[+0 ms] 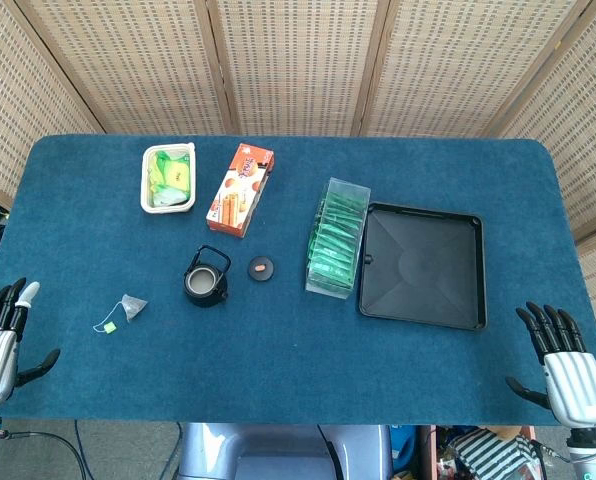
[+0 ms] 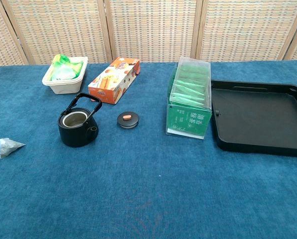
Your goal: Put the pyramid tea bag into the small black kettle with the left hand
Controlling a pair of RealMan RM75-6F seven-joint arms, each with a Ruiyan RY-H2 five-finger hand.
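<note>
The pyramid tea bag (image 1: 132, 307) (image 2: 8, 147) lies on the blue table left of the small black kettle (image 1: 206, 279) (image 2: 77, 125), its string ending in a small green tag (image 1: 108, 327). The kettle stands upright with no lid on and its handle raised. Its lid (image 1: 262, 268) (image 2: 128, 119) rests on the cloth just to the right. My left hand (image 1: 0, 335) is at the table's near left edge, fingers apart, holding nothing, well left of the tea bag. My right hand (image 1: 563, 365) hangs open at the near right edge. The chest view shows neither hand.
A white tub of green packets (image 1: 168, 178) and an orange snack box (image 1: 241, 188) sit behind the kettle. A clear box of green tea sachets (image 1: 336, 238) stands right of the lid, next to a black tray (image 1: 422, 262). Woven screens close off the back.
</note>
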